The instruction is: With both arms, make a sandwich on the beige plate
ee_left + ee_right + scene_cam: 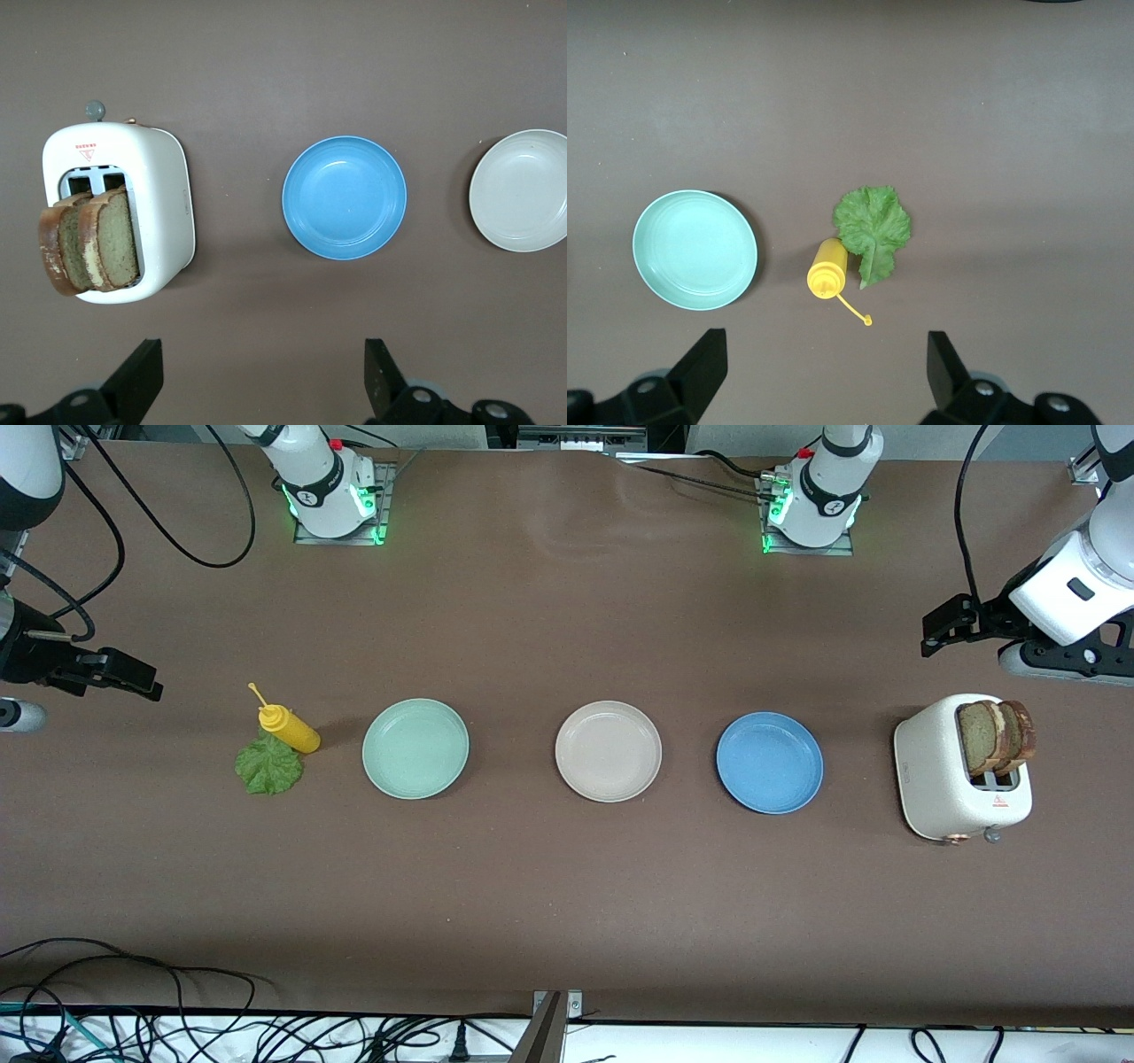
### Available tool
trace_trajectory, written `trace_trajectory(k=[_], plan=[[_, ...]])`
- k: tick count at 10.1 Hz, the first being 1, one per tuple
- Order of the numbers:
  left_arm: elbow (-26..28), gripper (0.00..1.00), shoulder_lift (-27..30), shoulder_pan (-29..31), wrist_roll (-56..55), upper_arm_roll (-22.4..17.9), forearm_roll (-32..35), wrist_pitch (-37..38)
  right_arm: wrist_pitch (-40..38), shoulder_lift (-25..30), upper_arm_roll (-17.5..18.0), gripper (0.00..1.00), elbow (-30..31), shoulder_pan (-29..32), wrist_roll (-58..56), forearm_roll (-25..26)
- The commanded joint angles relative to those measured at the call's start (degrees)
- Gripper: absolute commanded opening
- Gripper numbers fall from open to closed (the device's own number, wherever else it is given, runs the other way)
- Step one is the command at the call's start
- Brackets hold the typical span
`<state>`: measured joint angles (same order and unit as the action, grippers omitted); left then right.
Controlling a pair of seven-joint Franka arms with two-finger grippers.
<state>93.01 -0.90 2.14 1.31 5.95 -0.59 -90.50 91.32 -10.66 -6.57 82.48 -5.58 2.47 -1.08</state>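
The beige plate lies bare at the middle of the table, between a mint green plate and a blue plate. Two brown-crusted bread slices stand upright in the slots of a white toaster at the left arm's end. A green lettuce leaf lies flat at the right arm's end. My left gripper hangs open over bare table beside the toaster. My right gripper hangs open over bare table beside the lettuce. Neither holds anything.
A yellow squeeze bottle stands upright, touching the lettuce. The mint green plate and the blue plate hold nothing. Cables run along the table edge nearest the front camera.
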Motion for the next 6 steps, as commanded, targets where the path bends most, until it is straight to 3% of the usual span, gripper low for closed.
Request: trace_trajectory(k=[1,6], plan=[[-0.82,1.00,0.02,-0.03,0.71,-0.06,0.76,1.12,-1.05,0.38,-0.02,1.00,-0.74,0.22,-0.36,-0.76],[-0.82,1.00,-0.07,-0.12,0.80,-0.06,0.76,1.47,-1.14,0.29,-0.02,1.00,-0.65,0.22,-0.27,-0.76]])
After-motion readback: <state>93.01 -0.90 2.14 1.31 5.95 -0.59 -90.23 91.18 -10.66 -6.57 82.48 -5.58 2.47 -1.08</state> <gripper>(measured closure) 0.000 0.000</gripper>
